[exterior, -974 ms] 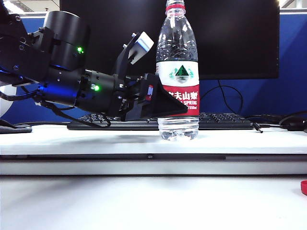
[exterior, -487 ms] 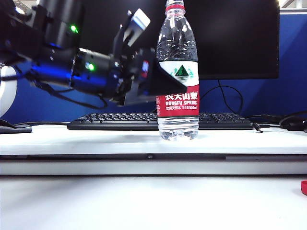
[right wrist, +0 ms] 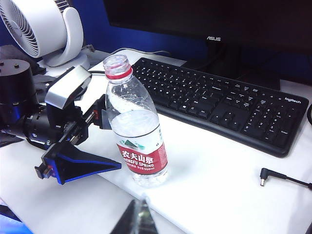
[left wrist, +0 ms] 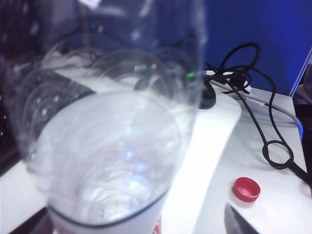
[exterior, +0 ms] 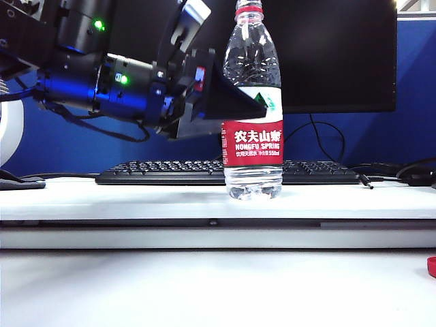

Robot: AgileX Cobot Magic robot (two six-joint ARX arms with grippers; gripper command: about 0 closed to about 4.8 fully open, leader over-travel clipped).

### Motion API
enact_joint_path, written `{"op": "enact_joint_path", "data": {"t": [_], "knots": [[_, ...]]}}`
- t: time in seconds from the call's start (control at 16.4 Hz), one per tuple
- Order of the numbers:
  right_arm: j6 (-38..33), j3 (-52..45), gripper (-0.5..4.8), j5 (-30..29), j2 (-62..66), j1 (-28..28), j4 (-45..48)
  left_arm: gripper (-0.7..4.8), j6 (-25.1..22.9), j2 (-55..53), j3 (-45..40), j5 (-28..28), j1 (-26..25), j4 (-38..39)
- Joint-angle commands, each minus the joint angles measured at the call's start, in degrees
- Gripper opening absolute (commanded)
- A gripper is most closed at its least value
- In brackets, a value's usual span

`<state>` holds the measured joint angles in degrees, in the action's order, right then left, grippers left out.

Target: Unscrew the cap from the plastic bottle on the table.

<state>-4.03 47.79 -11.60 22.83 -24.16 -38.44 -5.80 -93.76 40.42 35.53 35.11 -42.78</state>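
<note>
Two end effectors: my left end effector [exterior: 228,92], wide open, flanks the uncapped plastic bottle [exterior: 253,102]; my right, shut, grips nothing. Closing off-centre could topple it.

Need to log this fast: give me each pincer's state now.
Left pincer: open, fingers either side of the bottle, not clamped on it.
Right pincer: shut, holding nothing that shows; only a blurred tip shows in its wrist view.
</note>
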Motion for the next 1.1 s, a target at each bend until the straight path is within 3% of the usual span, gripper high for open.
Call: {"op": "enact_joint_path", "data": {"t": [0.06,0.49,1.1], "knots": [[-0.26,0.17,-0.06,0.09,0.00,0.00,1.01,4.79,-1.25,1.22,0.15,-0.70,-0.02,-1.44],[-0.46,0.17,-0.06,0.09,0.00,0.00,1.49,4.79,-0.79,5.51,0.24,-2.56,0.00,-7.80],[-0.48,0.17,-0.06,-0.04,-0.02,-0.02,1.75,4.79,4.35,11.19,1.66,-3.37,0.00,-17.73]]}}
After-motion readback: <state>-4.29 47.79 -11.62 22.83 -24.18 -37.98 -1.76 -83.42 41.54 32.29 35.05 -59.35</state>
